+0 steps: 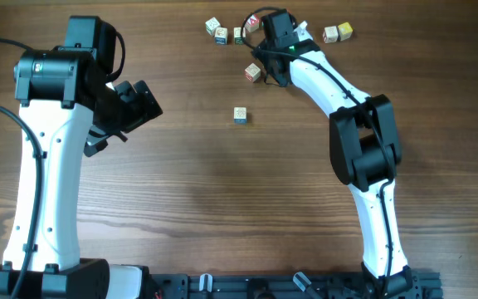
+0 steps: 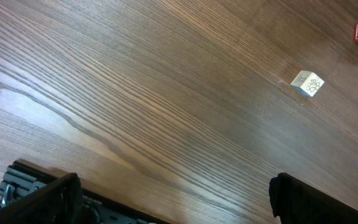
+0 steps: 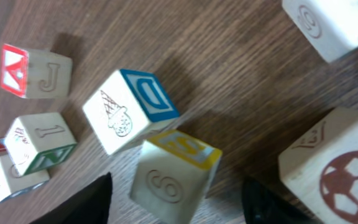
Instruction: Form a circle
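No ring yet. The cubes [image 1: 221, 36] lie loose at the far side of the surface [image 1: 222, 208]: a clump of 4, a pair [image 1: 337, 32] well apart to the right, 1 single [image 1: 253, 73] a bit nearer in, and 1 lone cube [image 1: 240, 115] toward the middle. No arc or even spacing anywhere, so I'd call the task barely begun.

Right claw [image 3: 176, 202]: roughly half open, 1 finger either side of the yellow-topped 9 cube [image 3: 173, 174]. There's a sliver of gap on each side, so nothing is gripped. That cube sits skew to the fingers, just beside the ice-cream cube [image 3: 129, 109] and near the football cube [image 3: 334, 168]. My read is that the straddle is there to pull it out of the clutter. Risk: the skewed faces twist it as the fingers meet, or a neighbour gets nudged.

Left claw [image 2: 176, 186]: wide open and empty, over bare wood, well apart from the lone cube. Probably parked clear of the other arm.

Containers: 0 in view. Every cube rests straight on the wood.
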`<state>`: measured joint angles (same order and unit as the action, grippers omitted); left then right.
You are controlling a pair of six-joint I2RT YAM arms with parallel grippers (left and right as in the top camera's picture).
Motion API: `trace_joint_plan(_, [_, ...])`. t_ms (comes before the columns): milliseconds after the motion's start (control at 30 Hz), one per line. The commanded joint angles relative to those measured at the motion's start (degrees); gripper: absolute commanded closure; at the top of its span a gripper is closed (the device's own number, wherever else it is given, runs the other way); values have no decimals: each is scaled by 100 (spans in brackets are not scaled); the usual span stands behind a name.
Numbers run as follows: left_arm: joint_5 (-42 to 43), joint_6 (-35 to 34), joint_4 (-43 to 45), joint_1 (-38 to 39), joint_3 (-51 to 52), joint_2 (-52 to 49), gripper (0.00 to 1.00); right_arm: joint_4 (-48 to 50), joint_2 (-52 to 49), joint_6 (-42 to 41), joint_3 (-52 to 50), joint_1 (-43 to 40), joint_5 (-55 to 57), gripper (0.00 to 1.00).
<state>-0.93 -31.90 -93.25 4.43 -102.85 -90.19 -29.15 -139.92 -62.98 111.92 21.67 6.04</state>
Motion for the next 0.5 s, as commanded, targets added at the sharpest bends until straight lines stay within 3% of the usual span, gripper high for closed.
trace_joint_plan(0, [28,-52,-2,-4,22,42,0,-52,-304,68,2,-17,149,41])
trace_joint_plan(267, [28,-52,-2,-4,22,42,0,-48,-302,791,20,-37,170,59])
trace_joint_plan(467, [28,-52,-2,-4,22,42,0,-116,0,1788,26,-37,173,61])
